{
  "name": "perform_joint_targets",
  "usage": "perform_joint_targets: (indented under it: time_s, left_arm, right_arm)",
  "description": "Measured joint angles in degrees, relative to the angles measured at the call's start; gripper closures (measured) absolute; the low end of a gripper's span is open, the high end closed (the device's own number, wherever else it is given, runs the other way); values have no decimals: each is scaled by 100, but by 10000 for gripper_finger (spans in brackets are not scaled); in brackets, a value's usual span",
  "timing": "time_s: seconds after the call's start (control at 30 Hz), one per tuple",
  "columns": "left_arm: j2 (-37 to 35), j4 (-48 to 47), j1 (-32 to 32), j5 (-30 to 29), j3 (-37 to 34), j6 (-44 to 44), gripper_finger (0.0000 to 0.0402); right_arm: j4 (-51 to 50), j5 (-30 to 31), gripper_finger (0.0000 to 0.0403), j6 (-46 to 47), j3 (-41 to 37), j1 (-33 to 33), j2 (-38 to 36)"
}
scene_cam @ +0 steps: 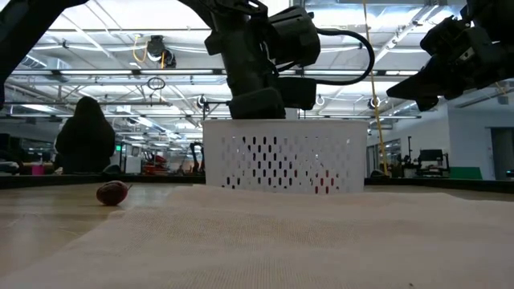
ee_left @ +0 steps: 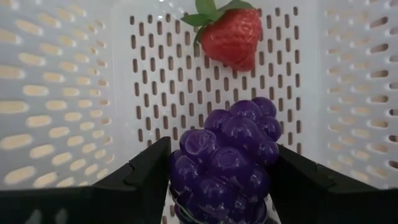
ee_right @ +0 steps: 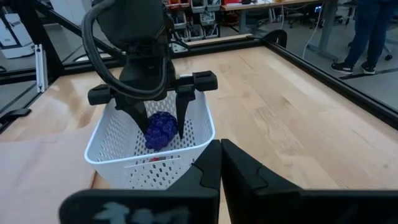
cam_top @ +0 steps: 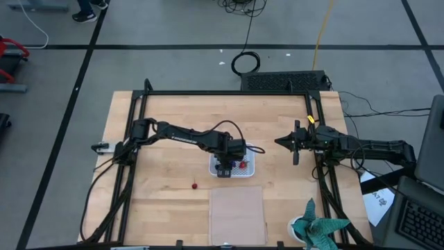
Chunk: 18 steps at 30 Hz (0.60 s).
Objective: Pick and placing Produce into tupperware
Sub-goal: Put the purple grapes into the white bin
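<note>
Placing step in hand: left gripper is down inside the tub at table centre, carrying the grapes. Left wrist view shows the bunch wedged between the two fingers, which are parted only as wide as the bunch and press it on both sides; it hangs just above the perforated floor, though I cannot tell whether it touches. A strawberry already lies in the tub, on the floor beyond the grapes, apart from them. Right wrist view confirms the bunch inside the tub walls. Next move, as I judge it: spread the fingers to drop the grapes, lift straight up clear of the rim, then go for the cherry, lying loose on the wood left of the tub and nearer the front edge. No dark berry seen. Right gripper waits off to the right of the tub, fingers nearly together, holding nothing.
</note>
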Motion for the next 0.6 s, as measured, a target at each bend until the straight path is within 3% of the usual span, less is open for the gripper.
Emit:
perform_joint_targets:
  time_s: [0.23, 0.6]
  left_arm:
    - [3, -14, 0, 35, 0, 74, 169]
    - [9, -16, 0, 36, -2, 101, 75]
  right_arm:
    - [0, 0, 403, 0, 0, 0, 0]
    - [0, -2, 403, 0, 0, 0, 0]
